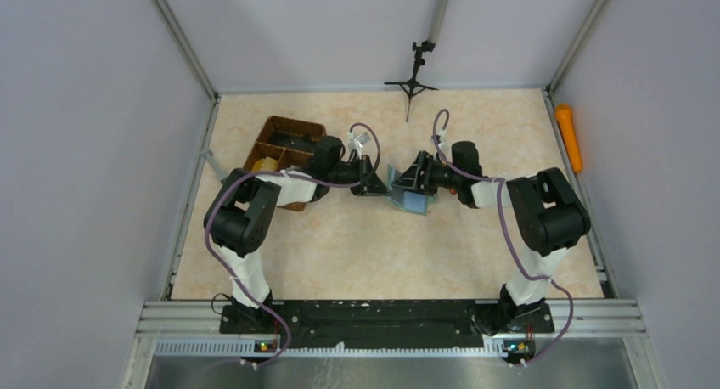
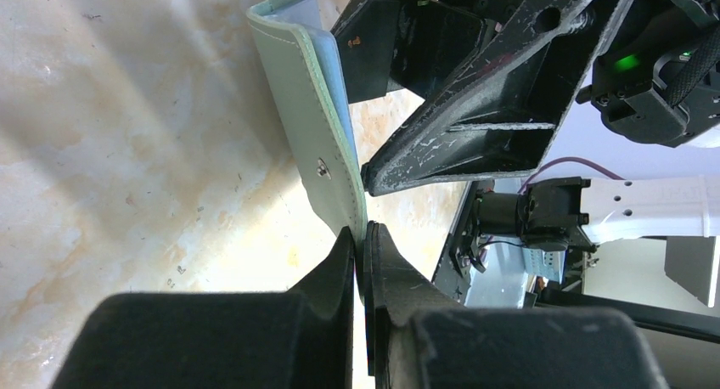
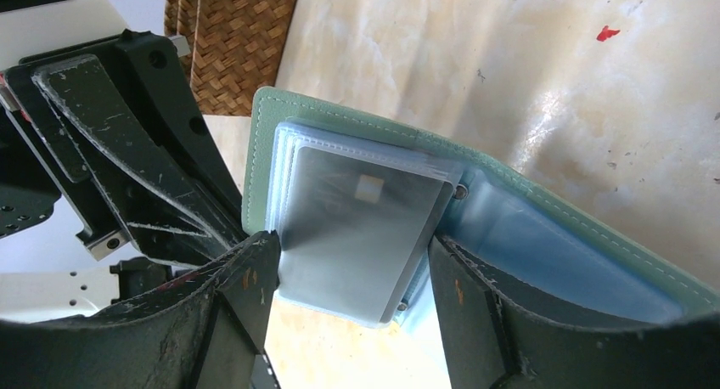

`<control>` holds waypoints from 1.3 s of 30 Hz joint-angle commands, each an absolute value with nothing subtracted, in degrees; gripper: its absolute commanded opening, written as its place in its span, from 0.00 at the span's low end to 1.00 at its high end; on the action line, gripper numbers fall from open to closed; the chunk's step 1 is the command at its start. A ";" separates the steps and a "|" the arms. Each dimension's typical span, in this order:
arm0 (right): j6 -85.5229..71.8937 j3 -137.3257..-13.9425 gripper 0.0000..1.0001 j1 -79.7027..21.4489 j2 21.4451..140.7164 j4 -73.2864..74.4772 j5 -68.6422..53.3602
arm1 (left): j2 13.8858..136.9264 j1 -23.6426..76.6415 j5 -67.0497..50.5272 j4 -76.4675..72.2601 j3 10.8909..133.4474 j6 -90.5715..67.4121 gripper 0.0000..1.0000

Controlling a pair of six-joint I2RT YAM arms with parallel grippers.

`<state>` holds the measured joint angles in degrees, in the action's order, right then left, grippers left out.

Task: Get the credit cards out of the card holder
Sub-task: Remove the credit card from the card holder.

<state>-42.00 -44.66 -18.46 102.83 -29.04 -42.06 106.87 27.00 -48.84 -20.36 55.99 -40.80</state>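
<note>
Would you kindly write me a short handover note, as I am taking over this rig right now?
Left pincer: shut on the edge of the card holder, holding it open.
Right pincer: open, fingers either side of the credit cards; firm grip not evident.
Cards: stacked in the holder's clear sleeves, a silver-grey one on top.
Done: holder opened and steadied.
Left: close on the cards, pull them out, set them down; none looks removed yet.

No writing is legible, not even on the credit cards (image 3: 361, 228).
</note>
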 commanded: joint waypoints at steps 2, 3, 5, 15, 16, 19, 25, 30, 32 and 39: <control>-38.16 -47.56 0.68 -19.93 103.36 -25.34 -41.46 | 102.86 28.13 -51.51 -25.72 55.89 -40.09 0.00; -37.38 -48.08 0.68 -20.23 103.43 -24.00 -40.85 | 102.76 28.26 -51.20 -25.03 56.03 -39.55 0.00; -36.48 -48.61 0.69 -20.54 103.52 -22.56 -40.10 | 102.56 28.46 -50.35 -23.30 56.47 -38.41 0.00; -30.41 -53.18 0.55 -22.33 104.55 -10.41 -32.17 | 100.93 29.08 -46.07 -17.91 57.04 -34.38 0.02; -30.15 -53.30 0.54 -22.32 104.44 -9.66 -31.52 | 100.78 29.06 -45.78 -17.71 57.05 -34.25 0.03; -29.76 -53.39 0.52 -22.32 104.08 -8.89 -30.36 | 100.85 29.08 -45.03 -16.73 57.21 -33.95 0.08; -31.22 -52.56 0.48 -21.94 104.32 -11.56 -32.75 | 102.23 29.01 -44.62 -15.25 58.06 -34.38 0.15; -32.06 -51.82 0.47 -21.25 104.12 -13.09 -34.08 | 104.91 28.11 -43.57 -11.66 59.89 -34.56 0.05; -31.79 -51.85 0.48 -21.11 103.90 -12.58 -33.50 | 105.72 27.68 -43.67 -11.60 60.03 -35.33 0.01; -27.38 -53.25 0.53 -21.03 101.51 -4.27 -23.61 | 104.30 26.98 -41.70 -10.77 59.23 -34.72 0.00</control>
